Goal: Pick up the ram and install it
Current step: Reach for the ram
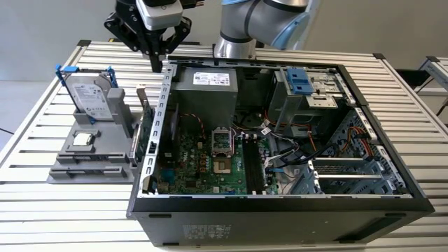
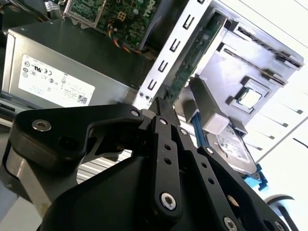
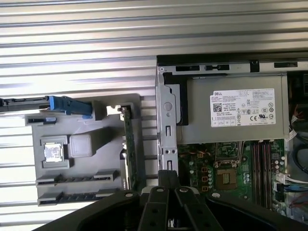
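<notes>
The ram's places are the two long, low slots at the near end of a grey holder (image 1: 77, 170), right against the outside of the computer case's left wall. In both wrist views the ram's slots show as long dark strips. My gripper (image 1: 155, 67) hangs above the far corner of the case, far from the ram's slots and well above them. Its black fingers (image 2: 160, 108) meet at their tips with nothing between them; the gripper (image 3: 168, 175) is shut and empty.
The open case (image 1: 280, 202) holds a motherboard with dark memory slots (image 1: 252, 165) and a grey power supply (image 1: 206, 89). On the holder also stand a silver hard drive in a blue frame (image 1: 91, 97) and a small square processor (image 1: 84, 139). All rests on a slatted table (image 1: 56, 210).
</notes>
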